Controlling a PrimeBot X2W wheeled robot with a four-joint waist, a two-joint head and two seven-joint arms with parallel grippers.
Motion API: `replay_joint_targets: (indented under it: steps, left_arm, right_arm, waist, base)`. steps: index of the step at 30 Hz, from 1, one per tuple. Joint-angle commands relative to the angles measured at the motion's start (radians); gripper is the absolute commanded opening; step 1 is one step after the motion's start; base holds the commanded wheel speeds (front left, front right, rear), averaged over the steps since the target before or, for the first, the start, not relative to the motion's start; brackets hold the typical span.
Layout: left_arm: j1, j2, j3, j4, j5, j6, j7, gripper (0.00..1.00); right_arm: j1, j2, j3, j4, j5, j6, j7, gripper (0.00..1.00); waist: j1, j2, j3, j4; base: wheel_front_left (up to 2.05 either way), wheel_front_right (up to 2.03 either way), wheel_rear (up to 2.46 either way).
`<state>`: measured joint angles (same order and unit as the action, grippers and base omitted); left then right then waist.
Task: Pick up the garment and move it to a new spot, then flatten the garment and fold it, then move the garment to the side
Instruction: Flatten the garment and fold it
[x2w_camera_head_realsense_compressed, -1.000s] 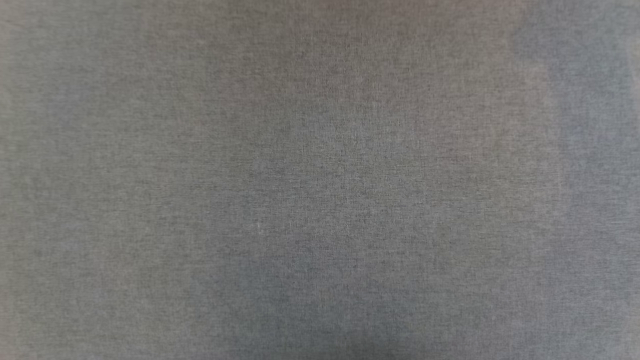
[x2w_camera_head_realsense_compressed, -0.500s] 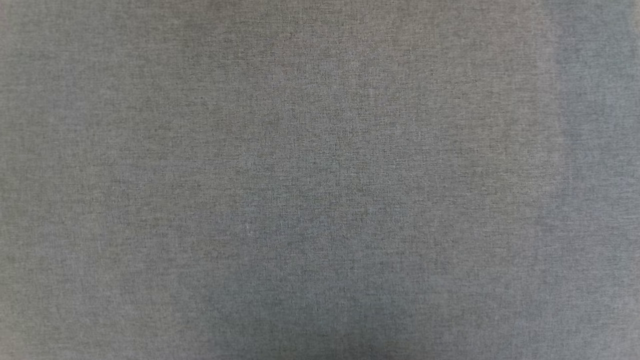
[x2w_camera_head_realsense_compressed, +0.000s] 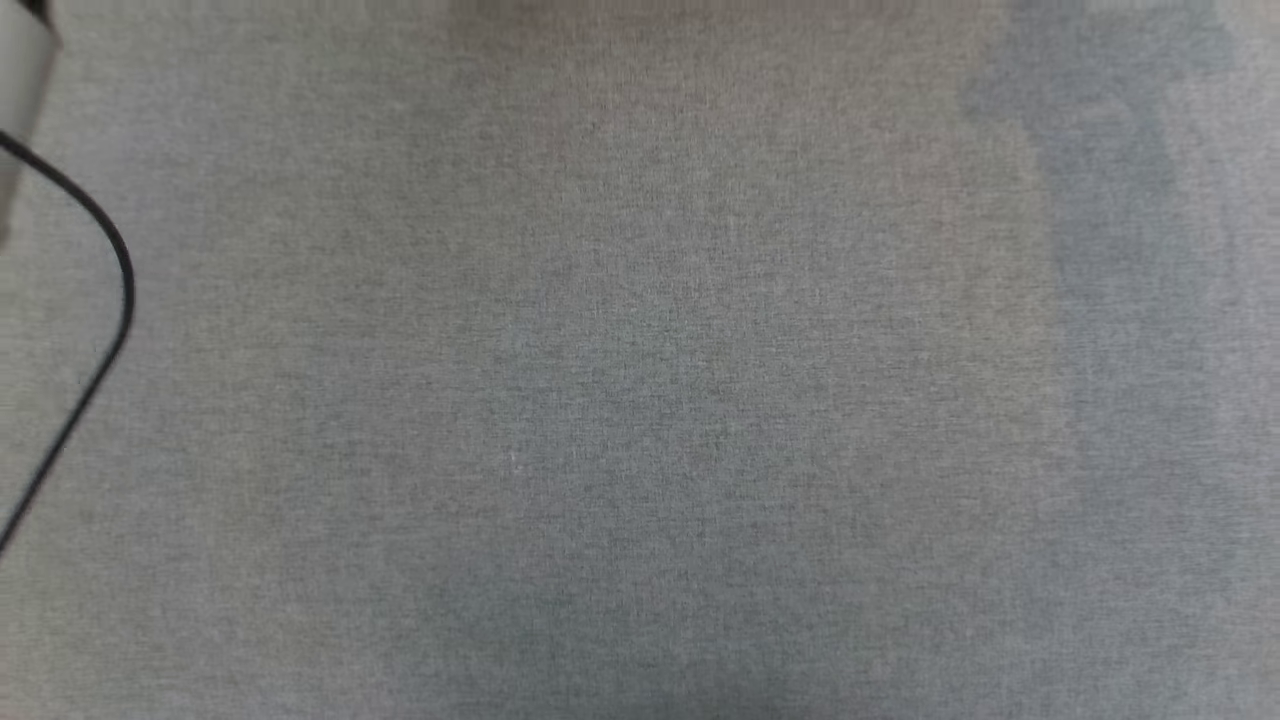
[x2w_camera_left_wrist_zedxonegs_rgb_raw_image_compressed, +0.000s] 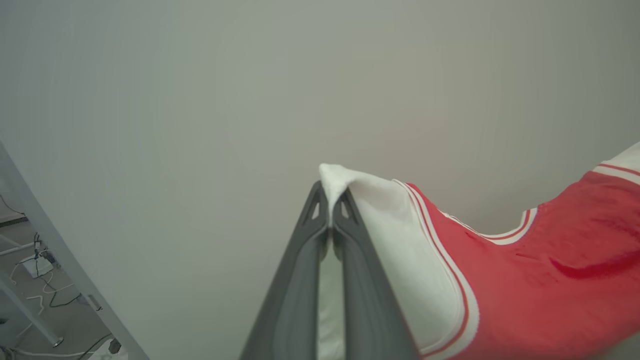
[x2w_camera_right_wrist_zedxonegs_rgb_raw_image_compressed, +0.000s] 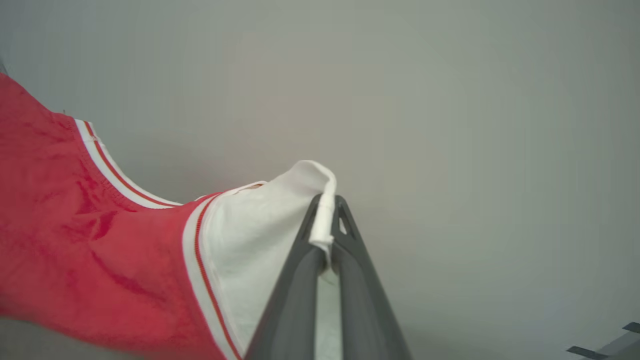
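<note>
The garment (x2w_camera_left_wrist_zedxonegs_rgb_raw_image_compressed: 525, 280) is a red shirt with white sleeves and red-and-white striped trim, lifted above the grey table. In the left wrist view my left gripper (x2w_camera_left_wrist_zedxonegs_rgb_raw_image_compressed: 330, 202) is shut on the tip of one white sleeve, and the red body stretches away to the right. My right gripper (x2w_camera_right_wrist_zedxonegs_rgb_raw_image_compressed: 327, 207) pinches the other white sleeve in the right wrist view, where the garment (x2w_camera_right_wrist_zedxonegs_rgb_raw_image_compressed: 75, 225) runs off to the left. The cloth hangs taut between the two grippers. The numerals are hidden.
The head view looks down on the grey table (x2w_camera_head_realsense_compressed: 640, 400). A black cable (x2w_camera_head_realsense_compressed: 118, 300) and a pale arm part (x2w_camera_head_realsense_compressed: 20, 90) cross its left edge. The edge of a pale upright panel and a floor with loose wires (x2w_camera_left_wrist_zedxonegs_rgb_raw_image_compressed: 40, 280) sit at the lower left of the left wrist view.
A black cable and a pale arm part have come into the head view at its left edge. The grey surface looks lighter than before.
</note>
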<state>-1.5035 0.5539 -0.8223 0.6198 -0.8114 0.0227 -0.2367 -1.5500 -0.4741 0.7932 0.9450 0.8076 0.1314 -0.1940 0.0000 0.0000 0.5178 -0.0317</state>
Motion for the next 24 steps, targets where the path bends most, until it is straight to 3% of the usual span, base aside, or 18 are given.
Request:
replay_joint_targets:
  steps: [1,7,18,24]
  left_arm:
    - [0.046,-0.01,0.012,0.011,-0.017,-0.006,-0.011,0.0]
    - [0.231,-0.013,0.059,0.036,-0.028,-0.038,-0.024,0.0]
    - [0.701,-0.101,0.253,-0.071,0.057,-0.041,-0.025,0.0]
    - [0.945,-0.142,0.34,-0.118,0.125,-0.046,-0.025,0.0]
  right_arm:
    - [0.045,0.005,0.008,0.004,0.02,-0.001,-0.016,0.0]
    - [0.207,0.013,0.029,-0.003,0.1,-0.001,-0.047,0.0]
    - [0.533,-0.039,0.112,-0.094,0.167,-0.001,-0.066,0.0]
    - [0.718,-0.05,0.096,-0.157,0.166,-0.001,-0.067,0.0]
  waist:
    - [0.0,0.0,-0.051,0.007]
    - [0.0,0.0,-0.131,0.01]
    - [0.0,0.0,-0.283,0.038]
    - [0.0,0.0,-0.364,0.041]
  base:
    - [0.0,0.0,0.0]
    - [0.0,0.0,0.0]
    - [0.0,0.0,0.0]
    - [0.0,0.0,0.0]
